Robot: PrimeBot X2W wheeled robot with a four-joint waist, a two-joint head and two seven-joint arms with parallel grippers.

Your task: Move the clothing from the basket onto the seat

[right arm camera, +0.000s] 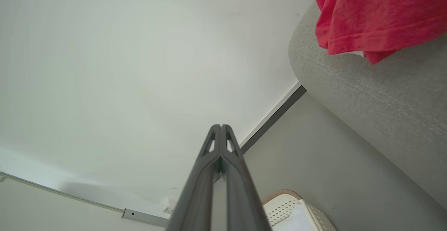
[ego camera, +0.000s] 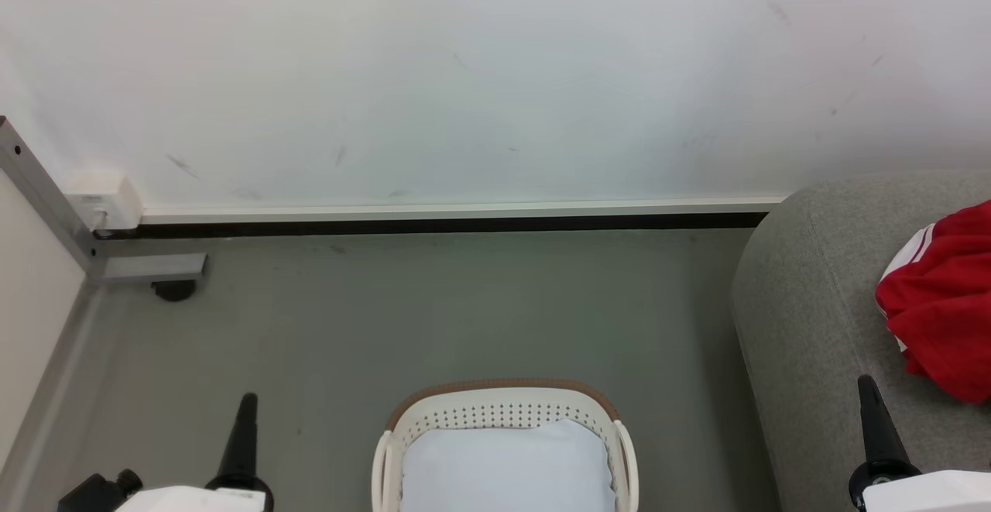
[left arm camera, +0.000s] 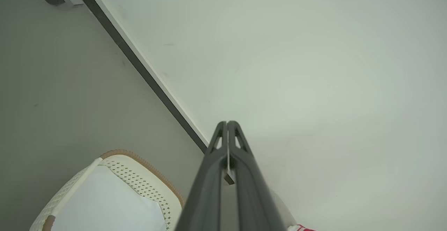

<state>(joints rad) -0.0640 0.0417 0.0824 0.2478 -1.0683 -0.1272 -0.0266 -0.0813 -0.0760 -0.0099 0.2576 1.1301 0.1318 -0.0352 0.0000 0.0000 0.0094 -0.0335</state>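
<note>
The white perforated basket [ego camera: 503, 411] with a brown rim stands on the floor at the bottom centre, showing only its pale blue-white bottom. Red clothing [ego camera: 944, 303] with white stripes lies on the grey seat [ego camera: 805, 303] at the right edge. My left gripper [ego camera: 248, 400] is shut at the lower left, left of the basket, holding nothing. My right gripper [ego camera: 865, 382] is shut at the lower right, over the seat's front, just left of the clothing. In the wrist views the left gripper [left arm camera: 227, 122] and right gripper [right arm camera: 220, 126] both have tips pressed together; the clothing [right arm camera: 377, 14] rests on the seat [right arm camera: 366, 91].
A white wall [ego camera: 495, 70] with a dark baseboard [ego camera: 449, 225] runs across the back. A metal frame post with a foot [ego camera: 155, 268] stands at the left. Grey floor [ego camera: 433, 318] lies between the basket, wall and seat.
</note>
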